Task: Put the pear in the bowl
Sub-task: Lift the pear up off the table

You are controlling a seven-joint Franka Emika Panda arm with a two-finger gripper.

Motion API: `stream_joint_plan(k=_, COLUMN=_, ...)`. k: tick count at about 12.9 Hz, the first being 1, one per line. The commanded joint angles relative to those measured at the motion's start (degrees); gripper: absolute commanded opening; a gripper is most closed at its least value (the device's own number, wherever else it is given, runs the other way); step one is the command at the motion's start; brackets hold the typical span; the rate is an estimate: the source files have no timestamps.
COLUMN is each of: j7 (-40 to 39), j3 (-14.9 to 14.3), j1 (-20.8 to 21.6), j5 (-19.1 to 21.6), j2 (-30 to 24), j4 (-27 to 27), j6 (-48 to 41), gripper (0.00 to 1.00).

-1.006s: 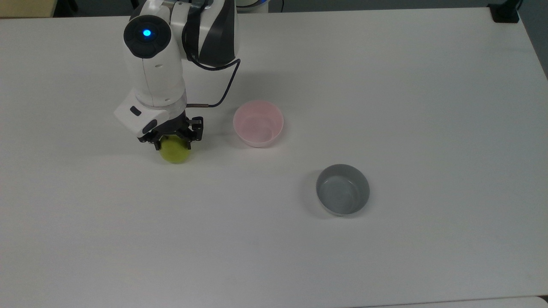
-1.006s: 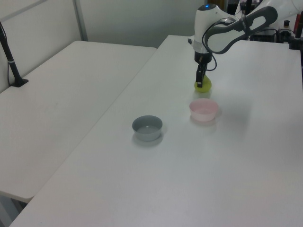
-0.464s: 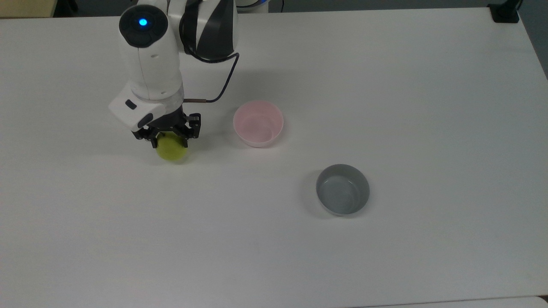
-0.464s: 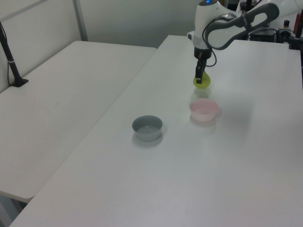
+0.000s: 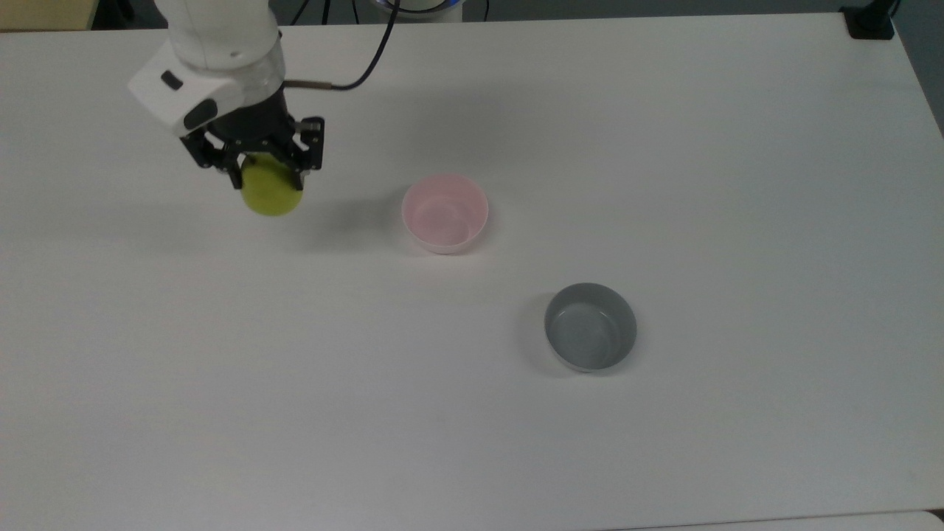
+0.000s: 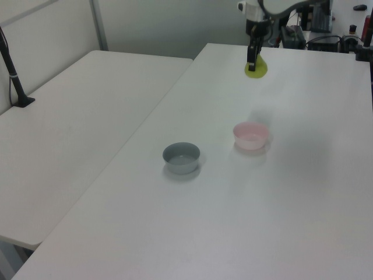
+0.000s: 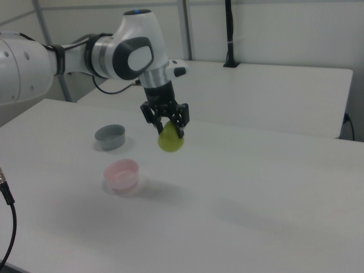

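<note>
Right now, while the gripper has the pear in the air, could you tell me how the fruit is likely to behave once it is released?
The pear looks round and smooth, so it would probably roll if dropped on the bare table. It seems rigid, showing no visible deformation in the gripper. The pink bowl looks small and light, so a drop from high up might nudge it.

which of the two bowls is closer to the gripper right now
The pink bowl. It sits nearer the gripper, which holds the pear above the table; the grey bowl lies farther off, toward the top view's lower right.
</note>
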Motion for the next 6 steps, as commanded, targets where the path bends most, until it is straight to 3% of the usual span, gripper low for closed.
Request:
stream_joint_plan(k=1, j7=0.92, j3=1.18, j1=4.67, j5=1.42, j2=-3.22, j4=-0.57, j6=-7.33, gripper=0.26)
stream_joint_plan(k=4, j7=5.67, j3=1.27, j1=11.35, j5=1.42, j2=-2.88, j4=-3.64, j6=-7.7, gripper=0.26)
stream_joint_plan(k=6, j7=5.76, j3=1.27, j1=13.2, j5=1.33, j2=-2.18, j4=-5.32, j6=-7.17, gripper=0.26)
